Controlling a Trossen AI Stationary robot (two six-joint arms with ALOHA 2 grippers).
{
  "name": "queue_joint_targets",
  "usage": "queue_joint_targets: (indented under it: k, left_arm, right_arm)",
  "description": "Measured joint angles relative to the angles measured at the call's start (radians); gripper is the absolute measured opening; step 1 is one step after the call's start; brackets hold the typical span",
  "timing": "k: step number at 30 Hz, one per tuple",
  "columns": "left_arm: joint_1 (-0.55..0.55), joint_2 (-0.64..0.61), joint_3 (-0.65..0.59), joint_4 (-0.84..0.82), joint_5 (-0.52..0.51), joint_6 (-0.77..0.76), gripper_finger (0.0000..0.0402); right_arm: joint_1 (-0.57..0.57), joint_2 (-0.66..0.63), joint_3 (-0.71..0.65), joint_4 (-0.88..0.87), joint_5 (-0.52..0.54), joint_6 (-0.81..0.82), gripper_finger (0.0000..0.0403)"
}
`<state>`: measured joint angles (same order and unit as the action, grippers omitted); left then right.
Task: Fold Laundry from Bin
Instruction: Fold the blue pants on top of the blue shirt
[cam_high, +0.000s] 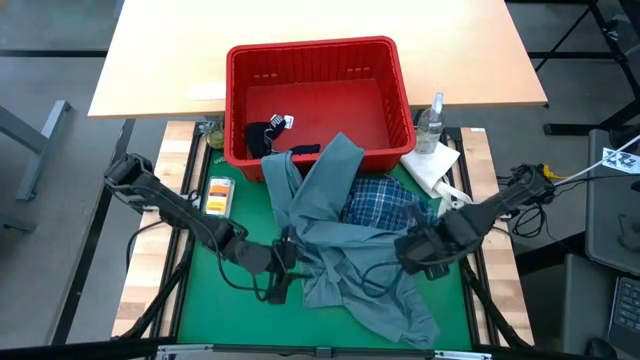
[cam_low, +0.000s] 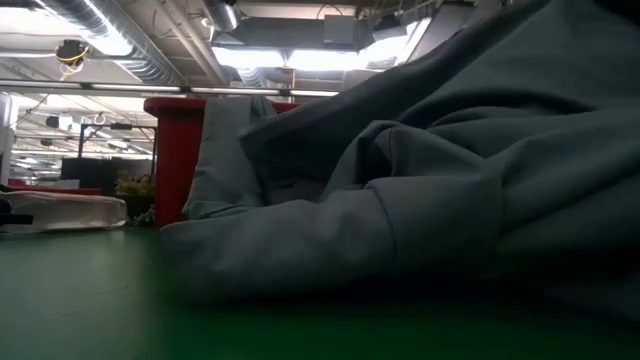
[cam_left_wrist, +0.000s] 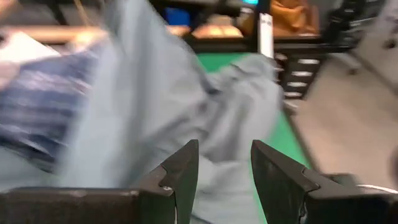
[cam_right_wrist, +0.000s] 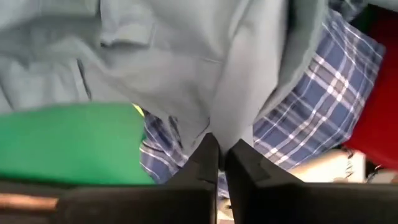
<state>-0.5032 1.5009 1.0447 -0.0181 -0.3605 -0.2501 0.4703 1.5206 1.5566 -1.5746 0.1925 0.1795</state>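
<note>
Green mat (cam_high: 200, 290): right jaws (cam_right_wrist: 217, 155) pinch grey-blue garment (cam_right_wrist: 186, 56).

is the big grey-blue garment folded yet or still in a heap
Still a heap: the grey-blue garment sprawls crumpled over the green mat, one end draped over the red bin rim, covering part of the plaid shirt.

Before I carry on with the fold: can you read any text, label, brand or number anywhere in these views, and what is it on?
No text can be read in any view.
Small packet left of the grey-blue garment: orange and white print, too small to read.
Tag on the dark item in the red bin: too small.
Clear bottle right of the bin: no legible label.
</note>
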Motion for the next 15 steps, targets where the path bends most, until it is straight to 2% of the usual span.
queue_joint_targets:
  k: [4, 8, 15]
  left_arm:
    - [0.047, -0.032, 0.0, -0.001, -0.032, 0.144, 0.0141]
    - [0.087, -0.032, 0.0, -0.018, -0.032, 0.208, 0.0141]
    - [0.147, -0.03, 0.0, -0.19, -0.033, 0.272, 0.0141]
  right_arm:
    - [0.075, -0.039, 0.0, 0.002, 0.027, 0.161, 0.0021]
    - [0.136, -0.062, 0.0, 0.002, 0.041, 0.297, 0.0012]
    - [0.222, -0.066, 0.0, 0.002, 0.043, 0.484, 0.0009]
